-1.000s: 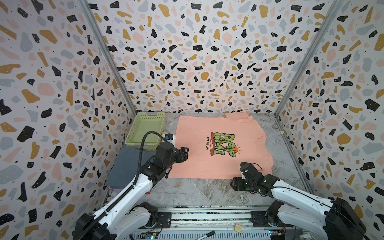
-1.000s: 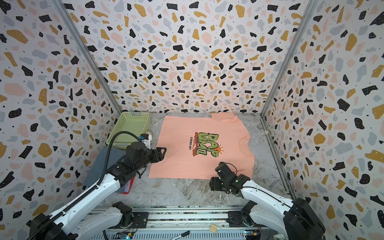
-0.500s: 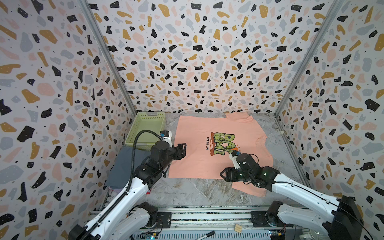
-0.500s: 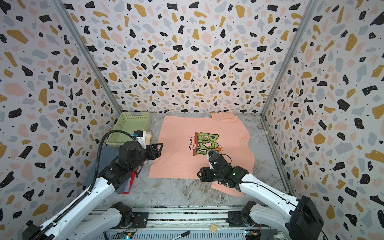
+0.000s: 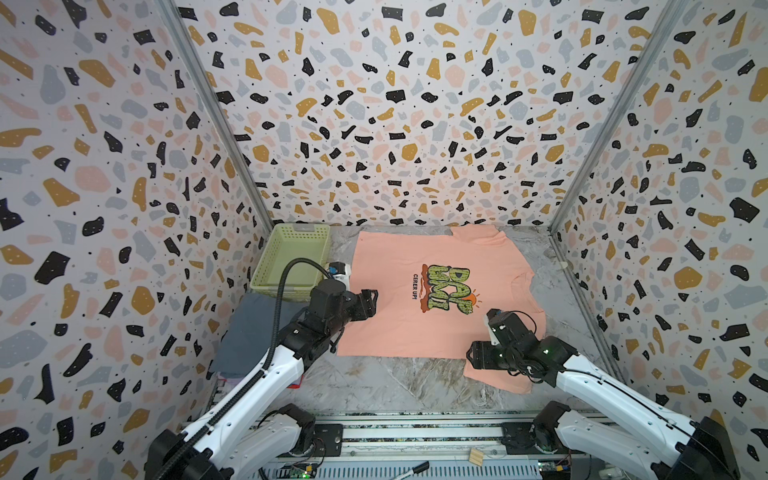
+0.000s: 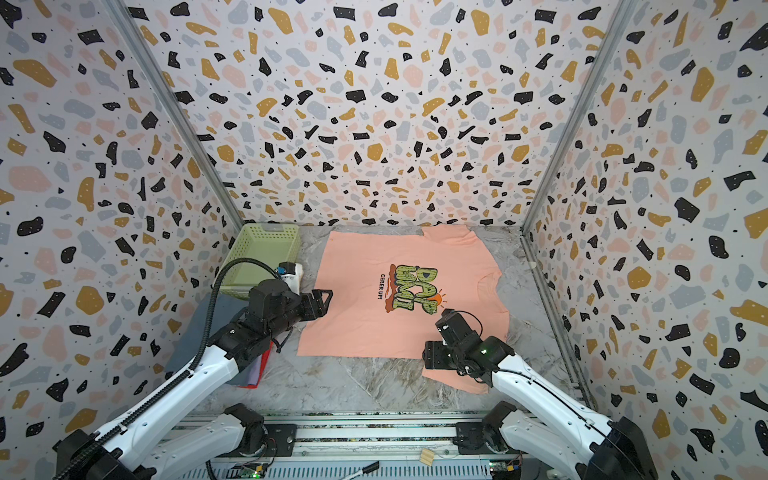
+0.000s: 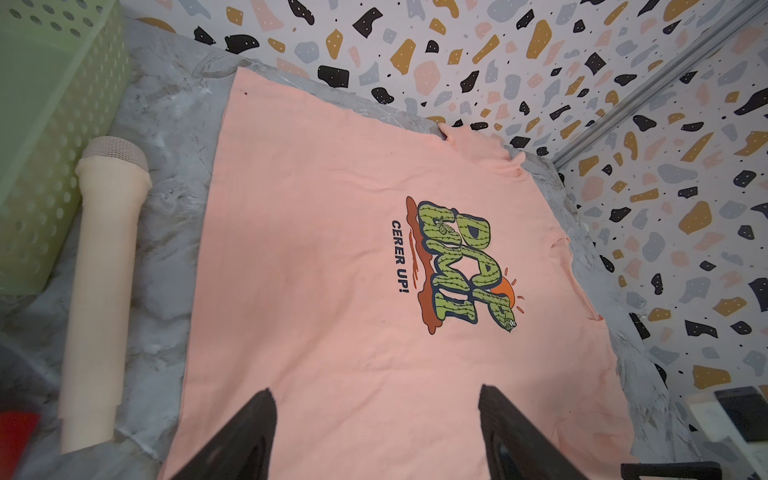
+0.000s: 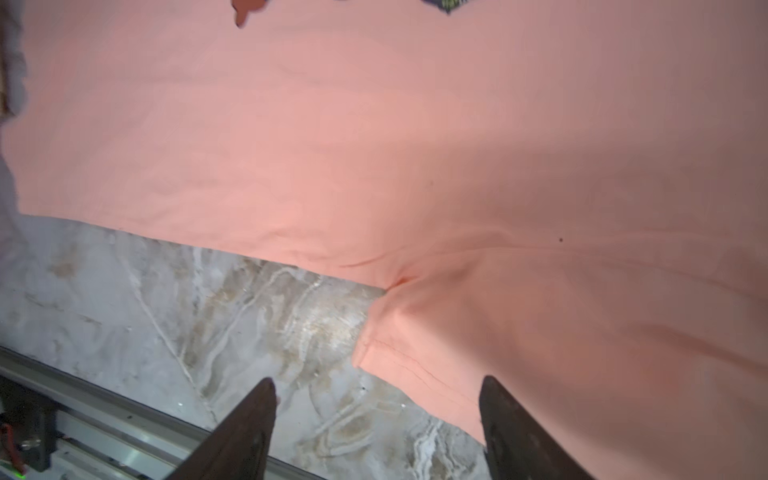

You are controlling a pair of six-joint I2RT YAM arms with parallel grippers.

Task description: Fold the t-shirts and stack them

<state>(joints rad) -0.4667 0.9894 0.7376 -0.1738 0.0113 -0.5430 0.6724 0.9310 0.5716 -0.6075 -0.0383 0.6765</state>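
The marble-patterned grey tabletop (image 5: pixel 395 382) is mostly taken up by the salmon-peach t-shirt (image 5: pixel 399 324), soft knit cloth spread flat, print up, with green bubble letters and "CERER UP!". Its collar points at the right wall, one sleeve lies rumpled by the back wall and the other near the front rail. On the left stands a pale green perforated plastic basket (image 5: pixel 266 291), and in front of it a folded slate-grey t-shirt (image 5: pixel 249 328) tops a stack with a red edge (image 7: pixel 18 430) showing. A smooth beige stick (image 7: pixel 104 291), round with a meshed cap, lies between basket and shirt hem. The left tool (image 7: pixel 376 392) hangs spread over the hem side, gripping nothing. The right tool (image 8: pixel 376 382) is spread astride the near sleeve's stitched edge.
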